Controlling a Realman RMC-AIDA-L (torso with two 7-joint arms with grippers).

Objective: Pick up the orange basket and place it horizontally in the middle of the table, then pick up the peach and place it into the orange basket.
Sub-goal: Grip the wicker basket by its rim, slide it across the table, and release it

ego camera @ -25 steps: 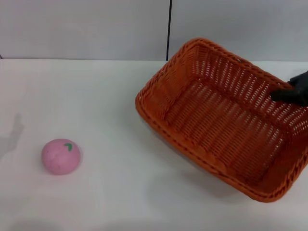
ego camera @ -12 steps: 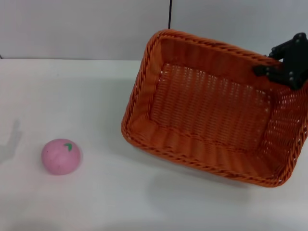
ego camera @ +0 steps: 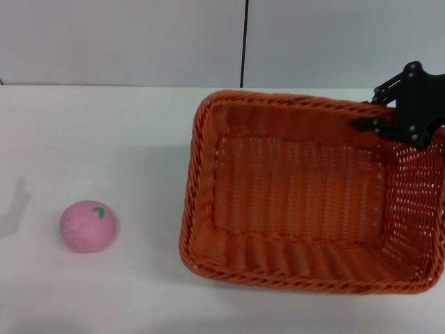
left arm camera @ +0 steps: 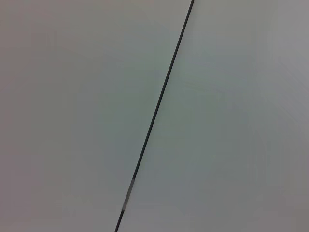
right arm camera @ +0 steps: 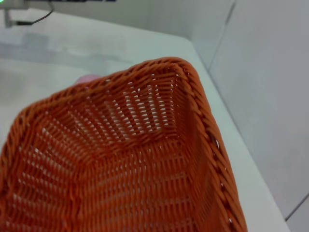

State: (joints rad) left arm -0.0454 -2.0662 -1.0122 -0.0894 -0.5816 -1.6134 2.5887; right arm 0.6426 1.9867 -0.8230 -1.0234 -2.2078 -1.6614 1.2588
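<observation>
The orange basket (ego camera: 292, 261) is right of centre, its far side held up off the white table (ego camera: 104, 139), long side running left to right, opening up. My right gripper (ego camera: 393, 124), black, is at the basket's far right corner and shut on the braided rim. The right wrist view looks down into the orange basket (right arm camera: 135, 164) and shows none of that arm's fingers. The pink peach (ego camera: 87, 226) sits alone at the near left, a hand's width from the basket; a sliver of the peach (right arm camera: 87, 78) shows past the rim. My left gripper is out of view.
A grey wall with a dark vertical seam (ego camera: 244, 42) stands behind the table; the left wrist view shows only this wall seam (left arm camera: 154, 116). Bare tabletop lies between the peach and the basket.
The basket has swung round and shifted left with my right gripper on its rim, from a diagonal pose to running lengthwise across the table. The peach has not moved.
</observation>
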